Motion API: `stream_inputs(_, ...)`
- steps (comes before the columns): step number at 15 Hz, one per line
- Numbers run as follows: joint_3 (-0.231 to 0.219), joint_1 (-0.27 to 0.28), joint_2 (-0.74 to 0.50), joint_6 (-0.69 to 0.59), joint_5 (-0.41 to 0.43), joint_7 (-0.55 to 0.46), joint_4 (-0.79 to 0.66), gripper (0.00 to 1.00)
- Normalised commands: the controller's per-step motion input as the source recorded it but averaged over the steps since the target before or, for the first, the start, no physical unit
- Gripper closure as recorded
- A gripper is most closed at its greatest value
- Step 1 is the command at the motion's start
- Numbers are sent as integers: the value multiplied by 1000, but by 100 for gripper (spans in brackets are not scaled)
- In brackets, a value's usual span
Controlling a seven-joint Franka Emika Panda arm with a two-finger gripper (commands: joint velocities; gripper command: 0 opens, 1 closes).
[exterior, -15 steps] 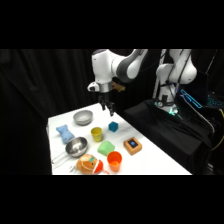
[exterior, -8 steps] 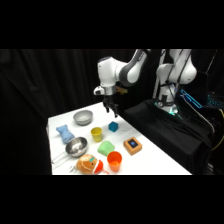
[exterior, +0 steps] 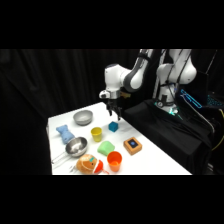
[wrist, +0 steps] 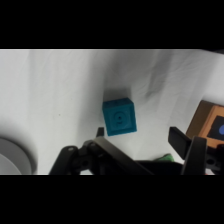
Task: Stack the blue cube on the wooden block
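From my remote station I saw the gripper (exterior: 114, 116) hanging above the blue cube (exterior: 113, 127), not touching it. In the wrist view its two fingers were spread apart, one fingertip (wrist: 100, 132) just beside the lower left of the blue cube (wrist: 119, 117) and the other (wrist: 178, 138) far to the right, so nothing was held between them. The cube stood alone on the white tabletop (exterior: 155, 162), near the far edge. The wooden block (exterior: 132, 145) with its dark blue mark lay apart from the cube, nearer to the camera of the side view; in the wrist view only a part of the wooden block (wrist: 206, 120) showed at the right edge. Left of the cube in the side view stood a yellow cup (exterior: 96, 133), and below it a green lump (exterior: 106, 148) and an orange cup (exterior: 114, 161). I also saw a grey bowl (exterior: 83, 118), a light-blue toy (exterior: 64, 133), a metal bowl (exterior: 76, 147), and an orange toy (exterior: 88, 163) at the front edge.
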Motion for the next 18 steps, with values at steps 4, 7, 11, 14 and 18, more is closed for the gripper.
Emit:
stream_inputs(4, 81, -72, 131, 486, 72, -165, -111, 0)
stream_inputs(7, 136, -133, 170, 399, -3, -107, -33, 0)
stream_inputs(11, 128, -162, 159, 320, -154, -15, -9, 0)
stream_inputs(14, 96, -172, 149, 277, -226, 43, 4, 0)
stream_inputs(18, 88, -167, 139, 250, -223, 76, 22, 0)
